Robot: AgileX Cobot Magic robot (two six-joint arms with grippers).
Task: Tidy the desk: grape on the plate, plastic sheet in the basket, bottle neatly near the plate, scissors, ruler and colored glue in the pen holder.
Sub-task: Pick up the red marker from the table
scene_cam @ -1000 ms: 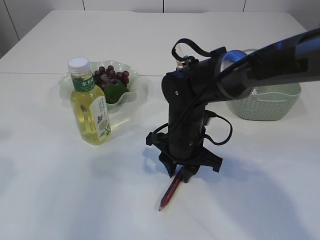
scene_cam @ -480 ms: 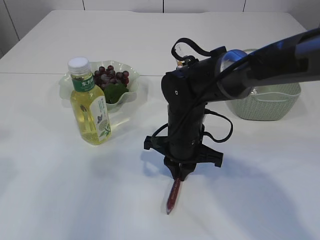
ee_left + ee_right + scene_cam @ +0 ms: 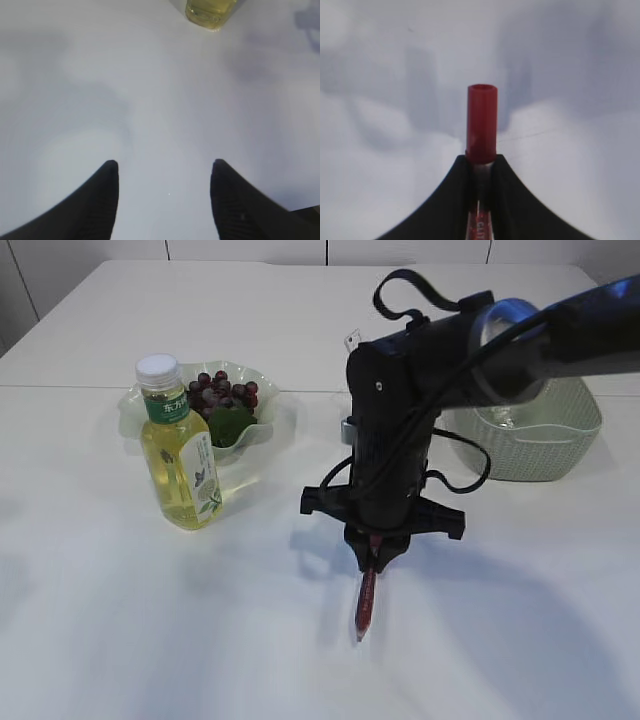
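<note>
Exterior view: your right gripper (image 3: 375, 558) points down over the white desk (image 3: 120, 640), near its middle, with the jaws closed on a red colored glue pen (image 3: 366, 598). The pen hangs almost upright from the jaws, its lower tip close to the desk; you cannot tell from this view whether the tip touches the surface.

Right wrist view: the 2 dark fingers (image 3: 455, 200) press against both sides of the colored glue pen (image 3: 481, 125), and its flat red end sticks up from them toward the camera.

Left wrist view: your left gripper (image 3: 164, 172) has its jaws apart and holding nothing, with bare desk between the 2 fingertips (image 3: 107, 172). The base of the bottle (image 3: 209, 11) shows at the top edge, well apart from the jaws.

To the left in the exterior view, the bottle (image 3: 180, 445) of yellow drink stands upright with a white cap, just in front of the pale green plate (image 3: 135, 405). The grape (image 3: 222, 392) bunch lies on that plate with a green leaf. The pale green basket (image 3: 540, 445) sits at the right, partly behind the right arm.
</note>
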